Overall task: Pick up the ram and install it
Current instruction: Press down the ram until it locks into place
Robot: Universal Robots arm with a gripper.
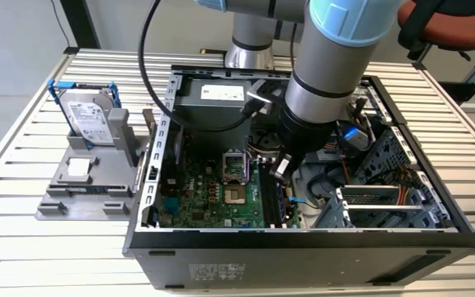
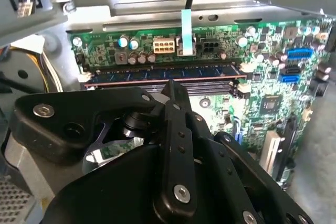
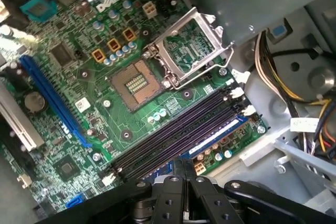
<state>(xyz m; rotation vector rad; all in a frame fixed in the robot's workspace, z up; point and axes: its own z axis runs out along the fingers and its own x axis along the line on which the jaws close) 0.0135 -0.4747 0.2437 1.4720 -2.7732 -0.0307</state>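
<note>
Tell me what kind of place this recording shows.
Likely a robotics lab or test bench for computer assembly: an open computer case sits on a slatted metal table, with a hard drive in a grey stand beside it.

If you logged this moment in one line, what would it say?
gripper: inside open computer case, above memory slots | ram: seated in outermost slot | hard drive: on grey stand, untouched

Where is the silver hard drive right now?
The hard drive stands upright in a blue frame on the grey stand, at the exterior view's left, outside the open computer case.
</note>
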